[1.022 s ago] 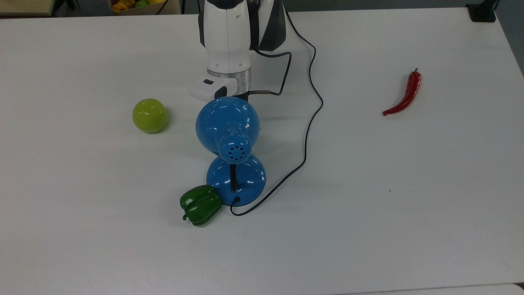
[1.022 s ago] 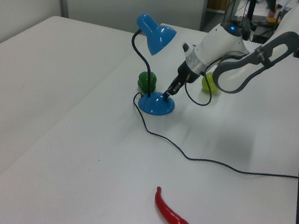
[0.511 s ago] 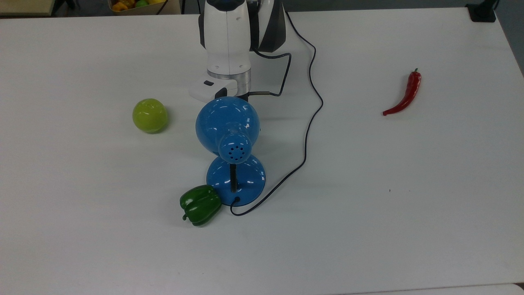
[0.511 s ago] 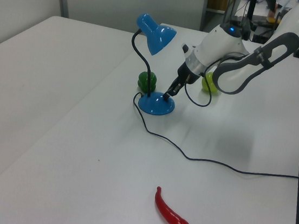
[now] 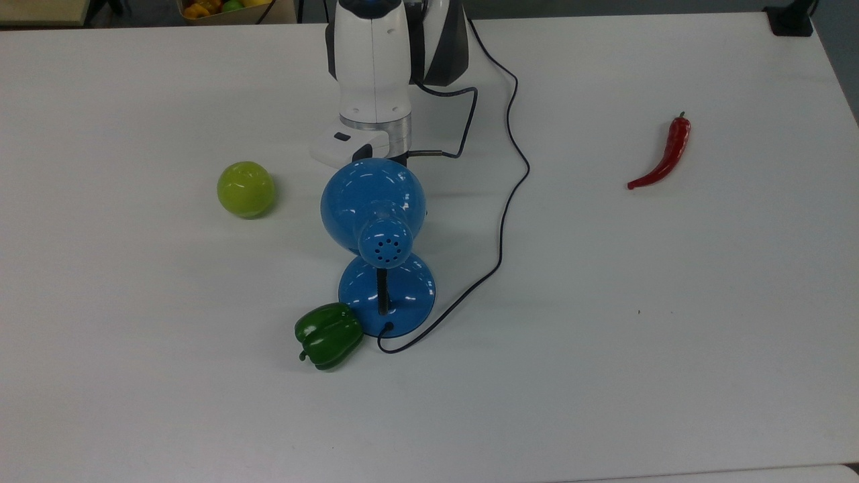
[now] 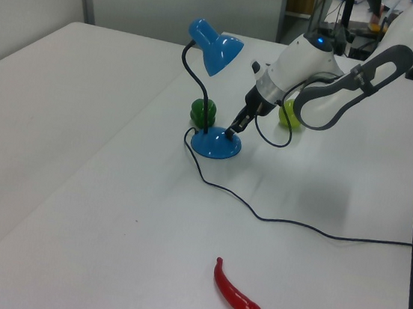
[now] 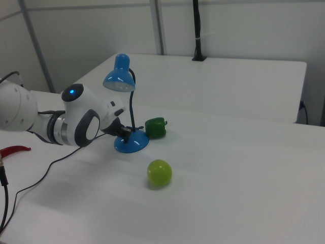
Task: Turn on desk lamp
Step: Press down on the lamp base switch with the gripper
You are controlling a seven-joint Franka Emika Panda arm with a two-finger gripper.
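Desk lamp (image 6: 213, 87) upright mid-counter (image 5: 671, 335), green bell pepper (image 5: 328, 335) touching its round base. Gripper (image 6: 232, 133) tip down on that base — jaws' spread impossible to tell.

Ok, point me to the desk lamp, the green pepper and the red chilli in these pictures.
desk lamp (image 5: 373, 201): top view, on the top of the blue shade.
green pepper (image 5: 329, 335): top view, on the middle of its body, beside the lamp's base.
red chilli (image 6: 234, 294): left view, on the middle of the pod.
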